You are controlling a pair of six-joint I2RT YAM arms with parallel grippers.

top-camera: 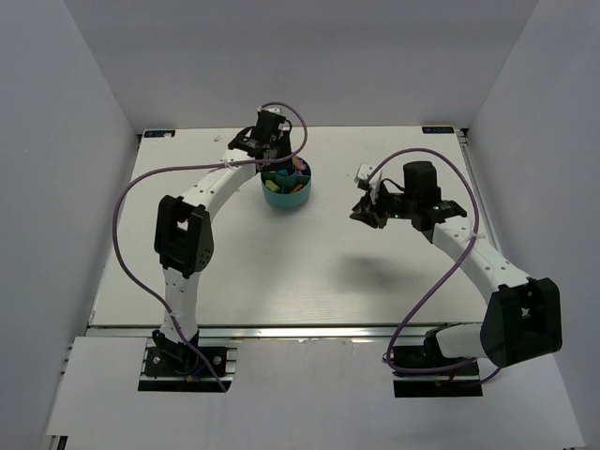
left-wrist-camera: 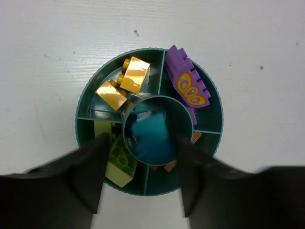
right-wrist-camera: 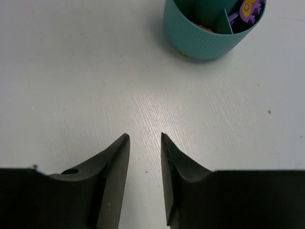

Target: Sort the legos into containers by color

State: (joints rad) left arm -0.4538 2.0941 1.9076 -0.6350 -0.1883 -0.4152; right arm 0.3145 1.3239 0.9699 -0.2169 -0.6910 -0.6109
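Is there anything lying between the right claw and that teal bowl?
Nothing visible. In the right wrist view, only bare white table lies between the right gripper and the teal bowl. Its fingers are apart and hold nothing.

In the left wrist view, the left gripper's (left-wrist-camera: 143, 143) dark fingers (left-wrist-camera: 90, 176) are blurred and cut off by the lower edge. They cover part of the lime green brick (left-wrist-camera: 121, 164) and most of the orange brick (left-wrist-camera: 170, 166). The right wrist view's top edge cuts off the teal bowl (right-wrist-camera: 205, 33) and the purple brick (right-wrist-camera: 248, 9). From above, the bricks (top-camera: 291, 172) are too small to count.
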